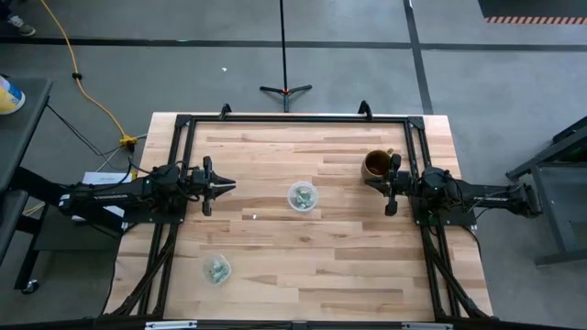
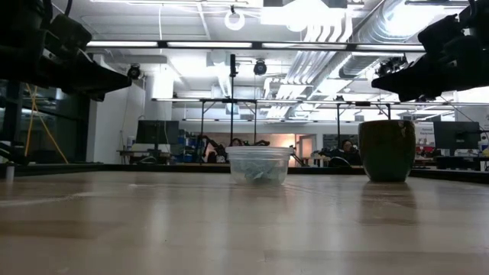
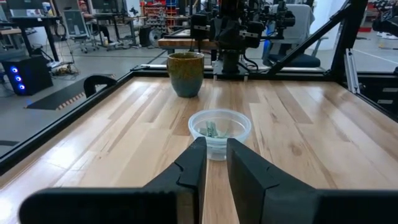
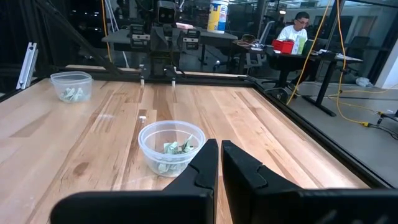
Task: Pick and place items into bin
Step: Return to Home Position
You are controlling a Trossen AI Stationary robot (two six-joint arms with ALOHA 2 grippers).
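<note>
Two clear cups hold small pale green-grey pieces: one stands mid-table (image 1: 302,196) (image 3: 219,130) (image 4: 171,146), the other by the near-left corner (image 1: 217,269) (image 4: 70,86). A single tiny piece (image 1: 255,216) (image 4: 143,117) lies on the bare wood between them. My left gripper (image 1: 229,186) (image 3: 216,146) hovers left of the middle cup, pointing at it, with a narrow gap between its fingers. My right gripper (image 1: 385,183) (image 4: 220,146) hovers to the cup's right, shut and pointing at it. Neither gripper touches anything.
A brown-green mug (image 1: 376,164) (image 3: 185,73) (image 2: 388,149) stands on the table just beside my right gripper, on its far side. A black frame (image 1: 293,117) runs round the tabletop's edges. Bare wood lies between the cups and along the near edge.
</note>
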